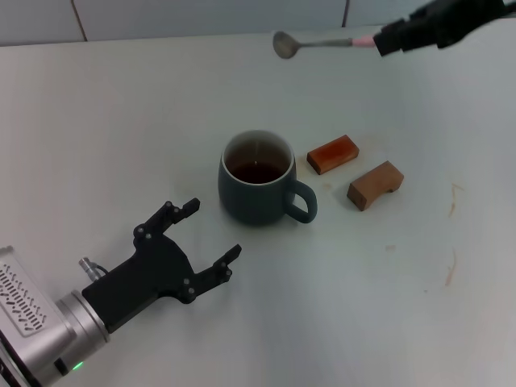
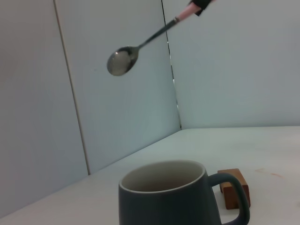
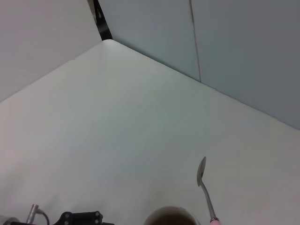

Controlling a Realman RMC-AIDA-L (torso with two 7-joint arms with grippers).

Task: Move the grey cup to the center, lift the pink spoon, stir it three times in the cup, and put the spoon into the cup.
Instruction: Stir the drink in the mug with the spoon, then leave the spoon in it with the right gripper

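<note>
The grey cup (image 1: pixel 260 179) stands near the middle of the table with dark brown liquid inside and its handle toward the right; it also fills the bottom of the left wrist view (image 2: pixel 176 197). The pink spoon (image 1: pixel 318 42) hangs high in the air beyond the cup, bowl pointing left, its pink handle end pinched by my right gripper (image 1: pixel 387 39), which is shut on it. The spoon (image 2: pixel 136 51) is well above the cup rim, and its bowl (image 3: pixel 201 171) shows in the right wrist view. My left gripper (image 1: pixel 211 234) hangs open just above the table, just left and in front of the cup, holding nothing.
Two brown rectangular blocks (image 1: pixel 332 154) (image 1: pixel 376 185) lie on the table just right of the cup, near its handle. A wall (image 1: pixel 201 16) runs along the table's far edge. Faint brown stains (image 1: pixel 451 266) mark the table at the right.
</note>
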